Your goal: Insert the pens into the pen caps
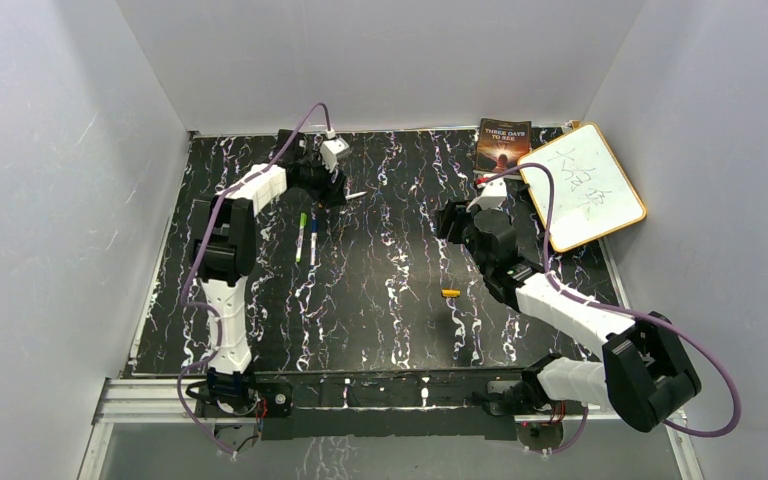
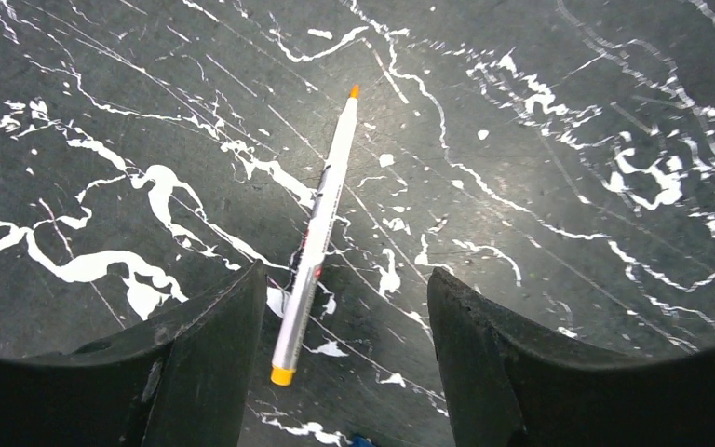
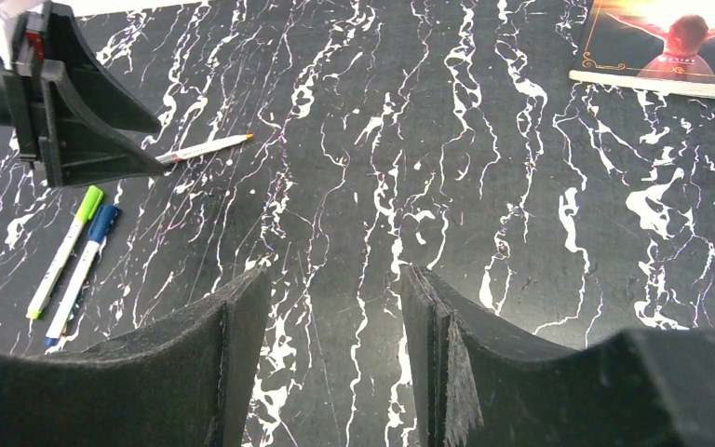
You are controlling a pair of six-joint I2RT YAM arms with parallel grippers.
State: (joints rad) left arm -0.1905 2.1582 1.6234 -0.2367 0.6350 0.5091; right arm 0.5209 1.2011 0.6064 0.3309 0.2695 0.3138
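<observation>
**A:** Left end effector (image 2: 346, 289): jaws wide, straddling the back end of the orange-tipped pen (image 2: 321, 223) without touching it. The pen lies flat near the far edge of the bench (image 1: 390, 330), left of centre. Right end effector (image 3: 335, 279): also wide, nothing between the jaws, over the bench right of centre.

**B:** What could go wrong?

**A:** The pen sits off-centre, close to one finger (image 2: 214, 354). On closing, that finger likely reaches it first and rolls or spins it. It could then be gripped askew or squirt out. Held that far back, the tip may also wander. That's poor for meeting the orange cap (image 1: 450, 293), which is tiny, lies on its side mid-bench and is well apart from the pen.

**B:** Differences between views?

**A:** Only the left wrist view shows the gap between pen and fingers; overhead, the arm hides it. Only the overhead view shows the orange cap. The right wrist view gives the clearest look at the green pen (image 3: 63, 251) and blue pen (image 3: 79, 270). They lie side by side in the left half and both look capped, by my reading. It also shows a book (image 3: 670, 47) toward the far right corner.
</observation>
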